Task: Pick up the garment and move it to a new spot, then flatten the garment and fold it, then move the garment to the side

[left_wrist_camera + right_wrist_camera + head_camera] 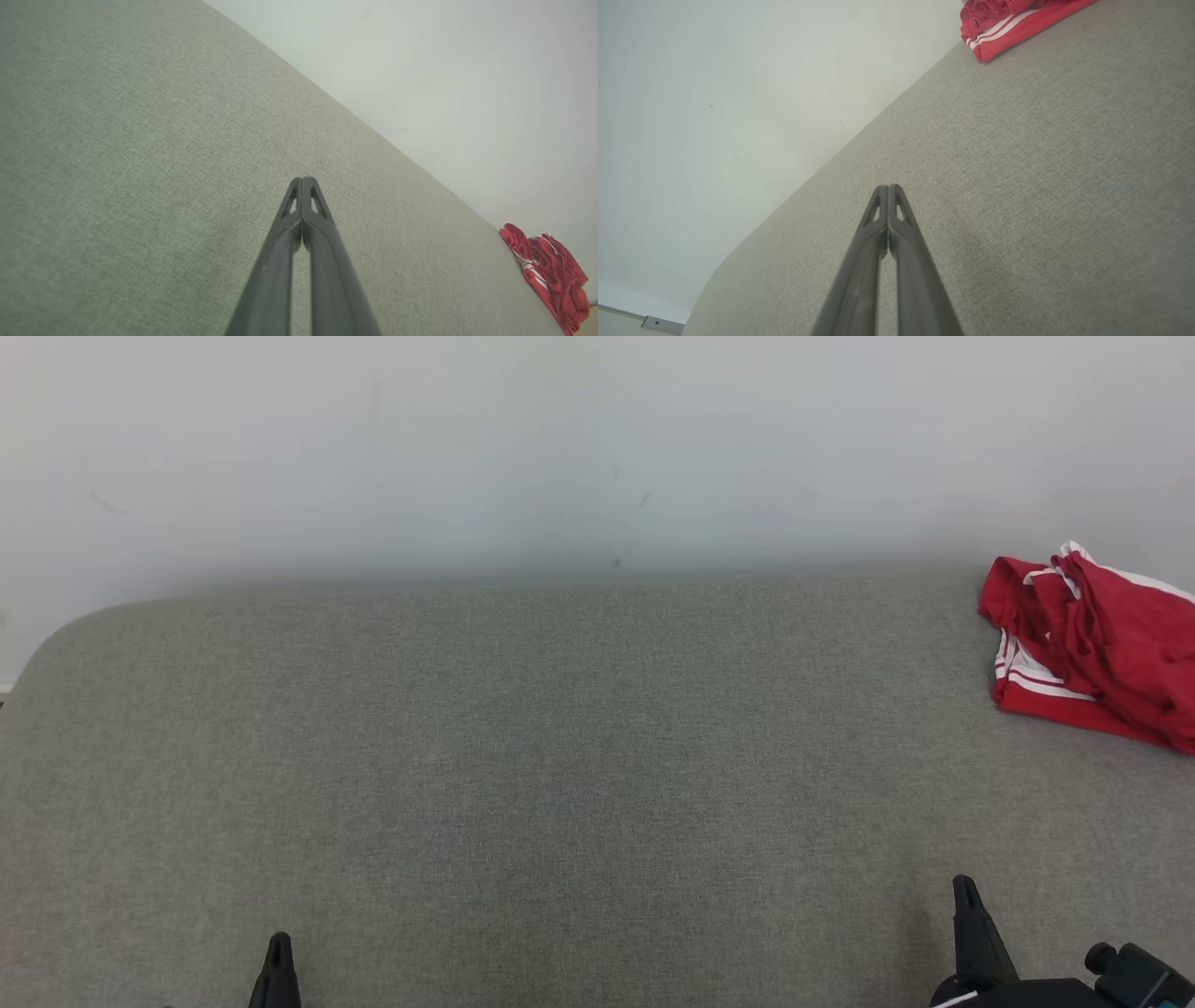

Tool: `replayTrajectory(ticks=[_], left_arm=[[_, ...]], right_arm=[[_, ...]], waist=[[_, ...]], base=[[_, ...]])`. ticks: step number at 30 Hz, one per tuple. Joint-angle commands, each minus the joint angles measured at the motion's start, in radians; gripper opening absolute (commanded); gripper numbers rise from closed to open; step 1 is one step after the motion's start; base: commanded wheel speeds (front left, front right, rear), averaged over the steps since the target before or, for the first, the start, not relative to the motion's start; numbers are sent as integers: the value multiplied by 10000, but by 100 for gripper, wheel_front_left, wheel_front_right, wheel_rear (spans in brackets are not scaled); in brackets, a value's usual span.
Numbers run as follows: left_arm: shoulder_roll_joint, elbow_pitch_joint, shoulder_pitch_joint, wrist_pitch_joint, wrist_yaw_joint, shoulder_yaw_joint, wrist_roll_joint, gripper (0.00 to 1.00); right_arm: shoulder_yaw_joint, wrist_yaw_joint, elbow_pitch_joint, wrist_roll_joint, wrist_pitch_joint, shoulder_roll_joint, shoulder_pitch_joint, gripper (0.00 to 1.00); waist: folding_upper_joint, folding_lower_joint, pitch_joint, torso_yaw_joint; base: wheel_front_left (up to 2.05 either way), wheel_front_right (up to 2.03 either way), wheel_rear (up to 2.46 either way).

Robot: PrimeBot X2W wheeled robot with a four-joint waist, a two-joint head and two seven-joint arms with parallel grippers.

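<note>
The garment is a crumpled red piece with white stripes, lying at the far right of the grey fabric surface near the wall. It also appears at the lower right of the left wrist view as the garment and at the top of the right wrist view as the garment. My left gripper sits at the bottom left, shut and empty, its tips pressed together. My right gripper stands at the bottom right, shut with nothing in it, well short of the garment.
A pale wall rises directly behind the grey surface. The surface's far-left corner is rounded. A strip of floor and baseboard shows beyond that rounded end in the right wrist view.
</note>
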Motion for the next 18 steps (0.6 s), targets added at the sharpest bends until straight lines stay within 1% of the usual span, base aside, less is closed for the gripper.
replayTrajectory(ticks=[1,18], left_arm=[[30,-114,-299,75,-84,73,-368,0],[34,-75,-618,640,-246,238,-2679,0]], right_arm=[[-29,-7,-169,379,76,-10,-274,0],[-62,-10,-176,2627,650,-10,-541,0]], waist=[[0,-1,1,-3],[0,-1,19,-39]], base=[[0,0,0],[0,0,0]])
